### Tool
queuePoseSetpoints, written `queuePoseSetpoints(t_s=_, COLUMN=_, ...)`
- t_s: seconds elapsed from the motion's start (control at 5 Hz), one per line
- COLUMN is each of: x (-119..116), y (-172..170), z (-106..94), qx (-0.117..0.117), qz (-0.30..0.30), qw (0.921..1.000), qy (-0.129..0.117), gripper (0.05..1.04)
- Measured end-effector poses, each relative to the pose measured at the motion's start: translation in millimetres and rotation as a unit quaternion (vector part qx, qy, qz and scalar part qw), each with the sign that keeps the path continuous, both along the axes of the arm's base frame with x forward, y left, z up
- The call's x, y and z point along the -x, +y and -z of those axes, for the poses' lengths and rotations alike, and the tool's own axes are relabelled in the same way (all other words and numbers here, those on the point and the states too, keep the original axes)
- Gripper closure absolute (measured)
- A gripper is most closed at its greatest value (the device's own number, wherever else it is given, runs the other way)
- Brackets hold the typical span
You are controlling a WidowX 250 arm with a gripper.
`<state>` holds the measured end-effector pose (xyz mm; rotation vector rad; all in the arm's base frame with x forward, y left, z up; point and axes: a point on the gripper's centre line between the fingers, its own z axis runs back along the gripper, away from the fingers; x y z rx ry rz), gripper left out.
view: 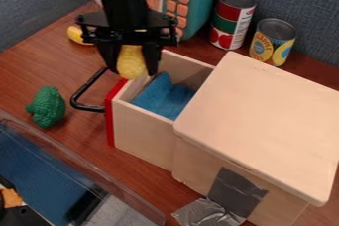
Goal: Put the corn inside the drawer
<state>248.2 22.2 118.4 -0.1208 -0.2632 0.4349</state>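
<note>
Gripper [131, 69], hanging from the top of the camera view, holds the yellow corn [132, 62] between its two fingers, at the red front [111, 121] of the pulled-out drawer [142, 133]. Inside the drawer lies a blue cloth [162, 96]. A black handle [81, 93] sticks out from the front, and a bumpy green toy [47, 106] sits near it on the worktop [39, 69]. Two cans [232, 19] stand behind the wooden box [265, 121], beside a teal toy appliance [205, 2].
</note>
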Motion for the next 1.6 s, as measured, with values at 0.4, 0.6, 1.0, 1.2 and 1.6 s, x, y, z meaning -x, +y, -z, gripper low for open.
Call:
queuePoseSetpoints(t_s=0.4, x=2.9, y=-23.5, z=0.4, qx=0.015, qz=0.014, qw=0.9998, qy=0.006, gripper=0.453)
queuePoseSetpoints(t_s=0.6, x=5.1, y=-33.9, z=5.8, qx=0.013, qz=0.024, qw=0.9996, qy=0.006, gripper=0.454)
queuePoseSetpoints(t_s=1.0, x=11.9, y=-29.4, z=16.7, qx=0.007, qz=0.016, qw=0.9998, qy=0.007, gripper=0.112)
queuePoseSetpoints(t_s=1.2, x=16.9, y=-14.5, z=5.1, qx=0.000, qz=0.027, qw=0.9990, qy=-0.036, gripper=0.077)
queuePoseSetpoints(t_s=1.6, x=63.6, y=43.5, z=-31.0, qx=-0.057, qz=0.052, qw=0.9934, qy=-0.085, gripper=0.083)
